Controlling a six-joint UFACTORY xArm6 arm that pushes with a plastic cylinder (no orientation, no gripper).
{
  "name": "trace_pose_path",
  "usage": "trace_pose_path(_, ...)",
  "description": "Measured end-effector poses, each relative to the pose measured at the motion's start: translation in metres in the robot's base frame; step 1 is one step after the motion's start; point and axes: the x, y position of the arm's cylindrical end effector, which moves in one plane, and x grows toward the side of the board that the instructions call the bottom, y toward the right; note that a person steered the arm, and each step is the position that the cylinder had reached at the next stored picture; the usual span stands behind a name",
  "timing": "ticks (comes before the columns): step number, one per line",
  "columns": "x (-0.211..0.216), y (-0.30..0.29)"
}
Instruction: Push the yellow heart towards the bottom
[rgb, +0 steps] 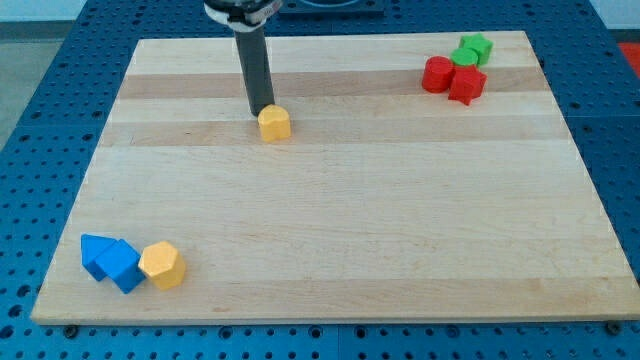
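Observation:
A small yellow heart (274, 123) lies on the wooden board (330, 240), left of centre in the upper part of the view. My tip (260, 112) stands just above and slightly left of the heart, touching or nearly touching its upper left edge. The dark rod runs up from there to the view's top.
Two blue blocks (110, 261) and a yellow hexagonal block (162, 265) sit together at the bottom left. Two red blocks (452, 78) and two green blocks (472, 49) cluster at the top right. The board lies on a blue surface.

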Motion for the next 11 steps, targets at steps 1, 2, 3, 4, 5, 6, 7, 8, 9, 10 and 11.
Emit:
trace_pose_path(1, 0.039, -0.002)
trace_pose_path(2, 0.057, -0.003)
trace_pose_path(3, 0.026, -0.007)
trace_pose_path(4, -0.037, -0.007)
trace_pose_path(5, -0.013, 0.025)
trace_pose_path(6, 0.016, 0.037)
trace_pose_path(7, 0.016, 0.037)
trace_pose_path(8, 0.040, 0.036)
trace_pose_path(9, 0.069, 0.029)
trace_pose_path(10, 0.095, 0.020)
trace_pose_path(11, 0.115, 0.012)
